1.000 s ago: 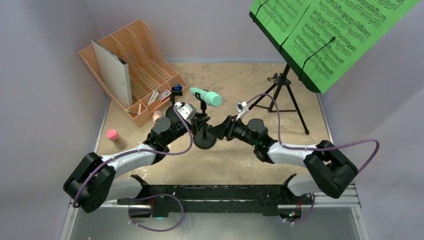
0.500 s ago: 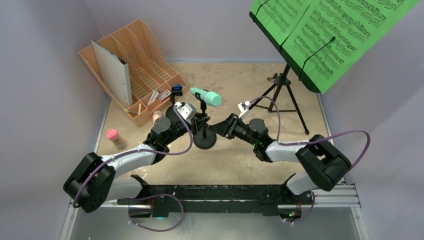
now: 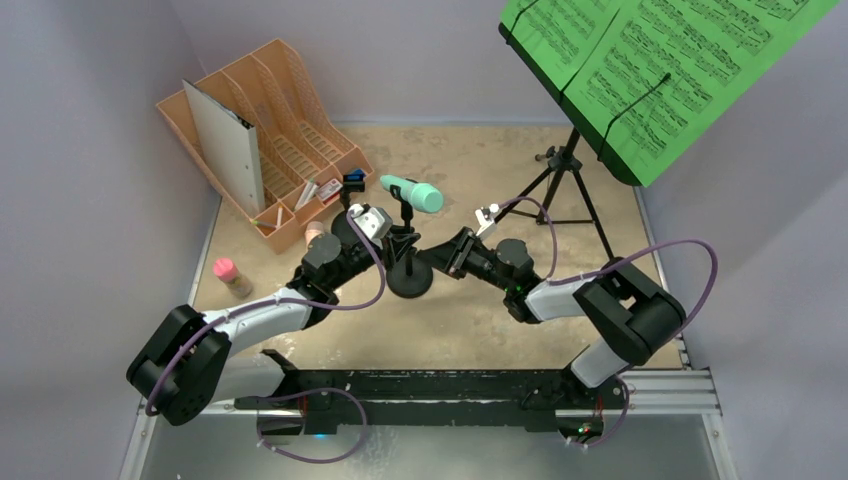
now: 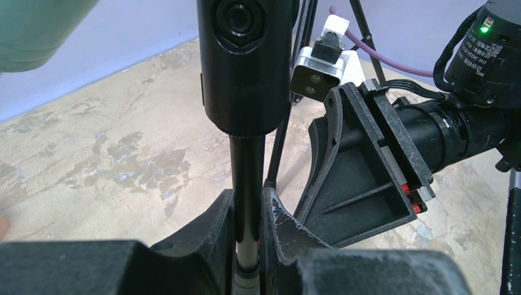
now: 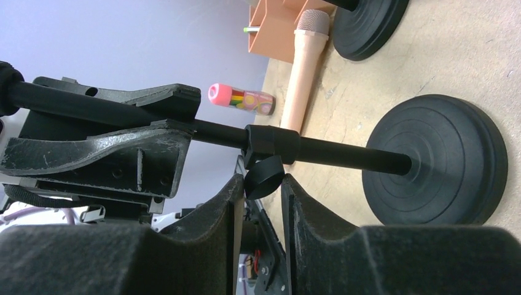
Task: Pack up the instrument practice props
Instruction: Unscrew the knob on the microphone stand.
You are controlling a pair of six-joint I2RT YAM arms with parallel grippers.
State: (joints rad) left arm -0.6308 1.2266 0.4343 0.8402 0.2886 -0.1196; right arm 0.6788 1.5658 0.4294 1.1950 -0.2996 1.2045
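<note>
A short black clip pole (image 4: 247,166) stands on its round base (image 3: 410,281) mid-table, with the teal microphone (image 3: 412,192) in its clip. My left gripper (image 3: 402,243) is shut on the pole shaft, as the left wrist view (image 4: 249,203) shows. My right gripper (image 5: 258,184) is closing on the small black knob (image 5: 264,175) of the pole's collar, just above the base (image 5: 436,160). The pink microphone (image 5: 304,67) lies on the table beside the second pole's base (image 5: 368,24). The black tripod (image 3: 565,175) holds the green sheet-music pages (image 3: 660,60) at the back right.
An orange file rack (image 3: 290,150) with a grey binder (image 3: 225,145) stands at the back left. A small pink-capped tube (image 3: 232,277) lies near the table's left edge. Walls close in the table on the left, back and right.
My right arm's elbow has swung inward to the left and its cable has risen while its gripper stayed at the pole. The left arm and the pole have not moved.
</note>
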